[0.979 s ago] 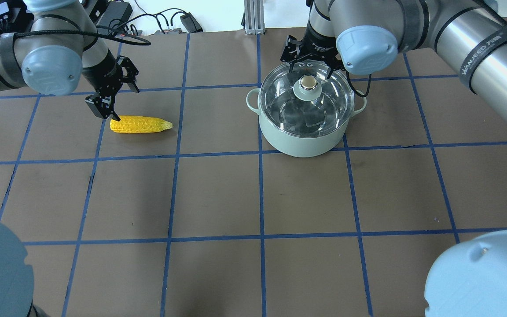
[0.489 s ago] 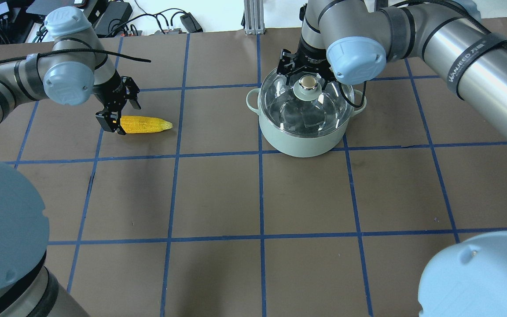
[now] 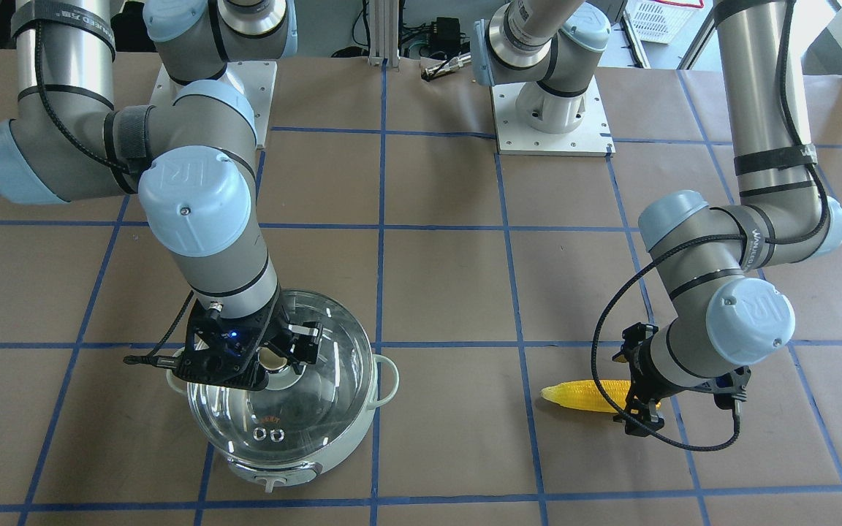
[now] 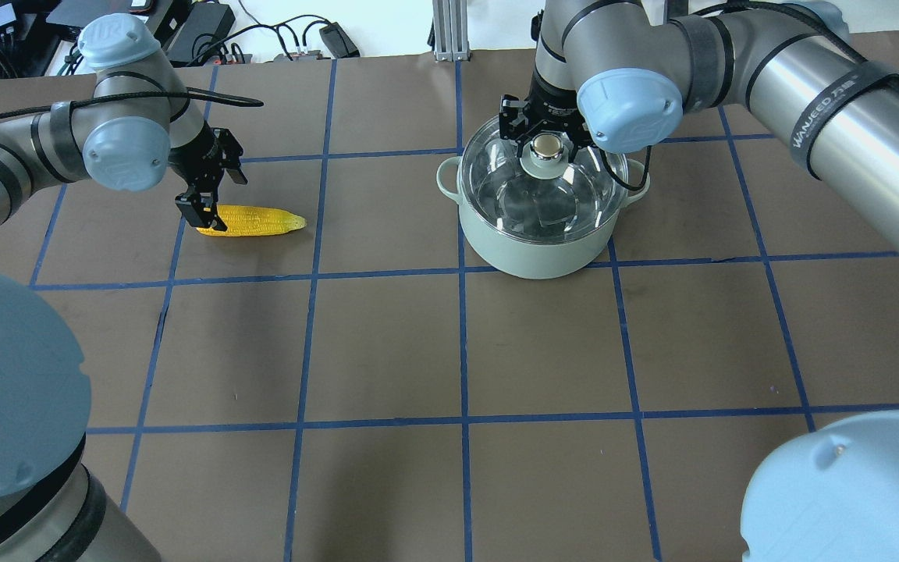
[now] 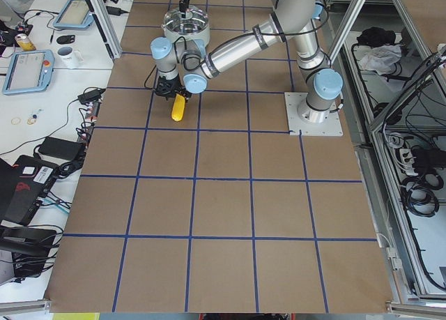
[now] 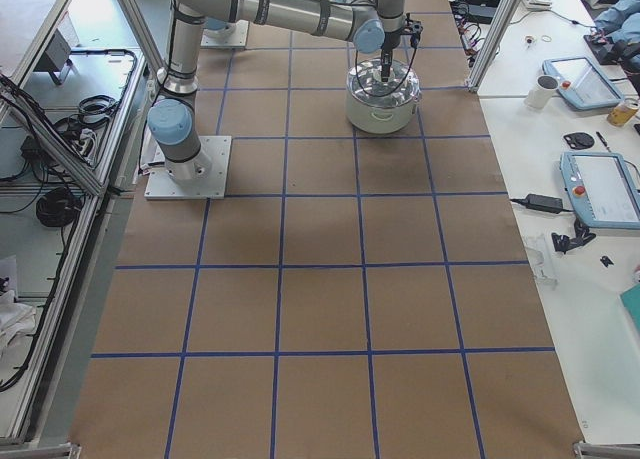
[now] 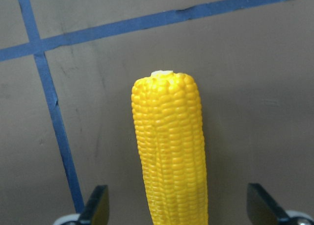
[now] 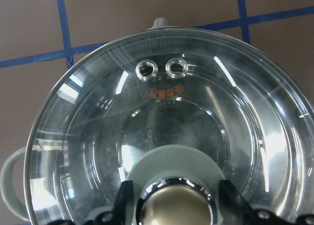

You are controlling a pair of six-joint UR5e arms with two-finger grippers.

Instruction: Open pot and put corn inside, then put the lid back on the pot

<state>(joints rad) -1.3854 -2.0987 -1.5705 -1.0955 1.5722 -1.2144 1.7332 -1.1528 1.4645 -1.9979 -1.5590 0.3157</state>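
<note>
While neither end effector has closed on anything, both grasps can fail. The pot (image 4: 535, 250) stands shut on the worktop (image 4: 387, 343). If the glass binds in its rim, the pot may rise or skid with the lid (I cannot judge its weight).

The lid (image 4: 508, 191) sits squarely on the pot and hangs from one small point when lifted, so an off-centre pinch could let it swing against the rim.

The corn (image 4: 258, 222) lies flat, well apart from the pot on the left arm's side, its tip toward the pot. The left end effector (image 4: 206, 209) straddles the blunt end farthest from the pot, jaws wide, gaps either side. Gripped there, the ear may droop.

The knob (image 8: 172, 208) is shiny and rounded. The right end effector (image 4: 545, 140) brackets it, parted and empty, and could slip off.
</note>
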